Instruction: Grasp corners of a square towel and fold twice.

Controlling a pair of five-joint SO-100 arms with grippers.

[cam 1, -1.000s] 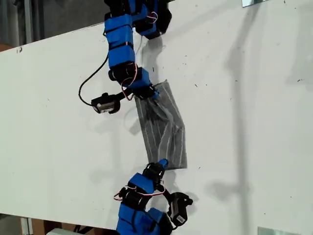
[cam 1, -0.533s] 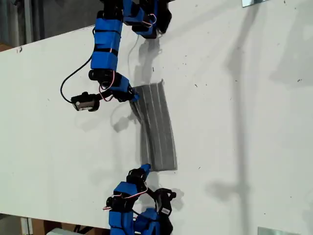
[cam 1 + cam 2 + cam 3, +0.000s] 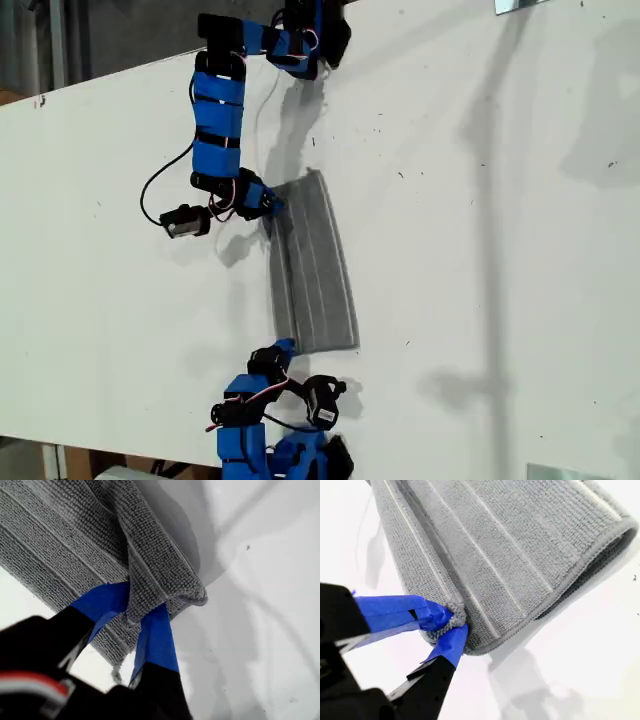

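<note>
The towel (image 3: 312, 270) lies folded into a long narrow strip near the middle of the white counter (image 3: 500, 250). Its long axis runs from the exterior view's top to its bottom, bowed a little, and the white stripes run along that length. The doubled layers show at the short end in the second wrist view (image 3: 520, 555).

My first hand (image 3: 145, 605) is clamped on a bunched corner (image 3: 165, 585) of the towel, the cloth humped up between its blue fingers. My second hand (image 3: 452, 625) is pinched tight on another corner (image 3: 451, 617), at the end of a short hemmed edge.

In the exterior view, the upper arm (image 3: 218, 120) reaches the strip's top corner on that view's left and the lower arm (image 3: 262, 395) reaches its bottom corner on the same side. I cannot tell from the wrist views which of the two is first
</note>
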